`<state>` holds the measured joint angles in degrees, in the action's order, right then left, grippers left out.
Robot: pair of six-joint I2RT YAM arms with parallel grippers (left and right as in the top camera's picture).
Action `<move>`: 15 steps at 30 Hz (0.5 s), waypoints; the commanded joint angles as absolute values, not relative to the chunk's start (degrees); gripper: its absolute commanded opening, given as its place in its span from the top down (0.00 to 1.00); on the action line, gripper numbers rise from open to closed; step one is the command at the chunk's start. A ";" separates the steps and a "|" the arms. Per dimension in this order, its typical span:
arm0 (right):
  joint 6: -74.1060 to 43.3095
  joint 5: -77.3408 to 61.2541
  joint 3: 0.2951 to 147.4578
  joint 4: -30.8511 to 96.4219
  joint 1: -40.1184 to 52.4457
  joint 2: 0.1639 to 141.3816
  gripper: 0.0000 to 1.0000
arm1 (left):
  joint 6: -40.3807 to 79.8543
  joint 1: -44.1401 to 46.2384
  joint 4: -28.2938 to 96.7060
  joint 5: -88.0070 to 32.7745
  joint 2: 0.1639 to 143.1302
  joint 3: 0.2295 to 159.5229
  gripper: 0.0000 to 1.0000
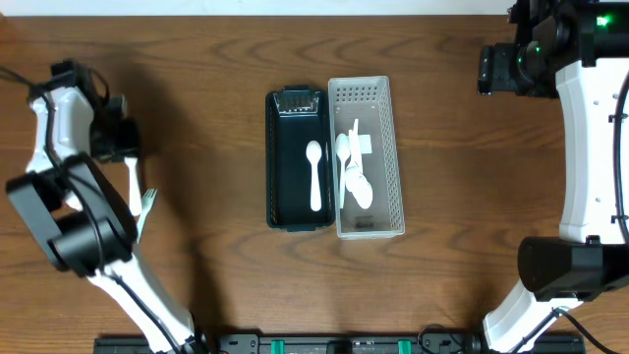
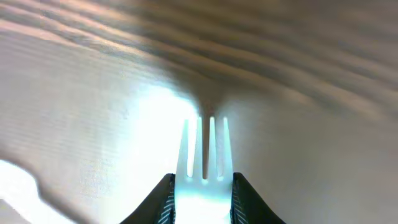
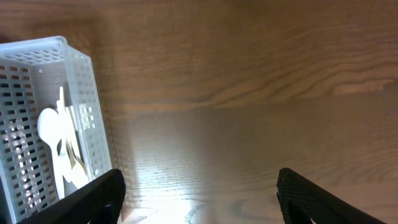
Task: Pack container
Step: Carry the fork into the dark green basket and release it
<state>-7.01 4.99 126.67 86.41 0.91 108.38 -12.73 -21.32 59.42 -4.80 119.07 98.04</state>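
Left gripper (image 2: 202,183): jaws closed in on a white fork (image 2: 205,158), clamped at the neck just below the tines. The tines point away from the wrist, low over the wood. I cannot tell whether they touch it. This is at the far left of the table, well apart from the packing spot. A second white utensil (image 1: 147,208) lies just beside it on the table.

Right gripper (image 3: 205,200): jaws wide apart, nothing between them, hanging over bare wood to the right of the white basket (image 1: 391,118).

Centre: the black container (image 1: 280,177) has one white spoon (image 1: 314,175) lying lengthwise in it. The basket touches its right side and holds more white cutlery.

Judged step: lifting the fork, to carry it right to the container.

Notes for doing it well:
- Raise straight up until the tines are clear of the wood, then travel.
- The pinch is narrow, so move slowly in case the fork pivots.
- Line the fork up with the container's long side, left of the spoon.
- Come down low inside the walls before letting go.
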 commanded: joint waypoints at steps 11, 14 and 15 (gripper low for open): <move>-3.66 5.80 126.69 86.37 0.38 108.66 0.15 | 2.59 9.52 64.77 -5.58 96.09 98.91 0.95; -2.33 5.82 126.69 86.48 0.38 108.66 0.14 | 8.84 16.38 64.12 -5.58 96.95 98.89 0.94; -2.02 5.82 126.69 86.43 0.38 108.66 0.14 | 10.74 18.26 63.68 -5.58 97.54 98.89 0.94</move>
<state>-4.49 4.99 126.69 86.30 0.91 108.38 2.50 14.59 63.96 -5.65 96.31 98.41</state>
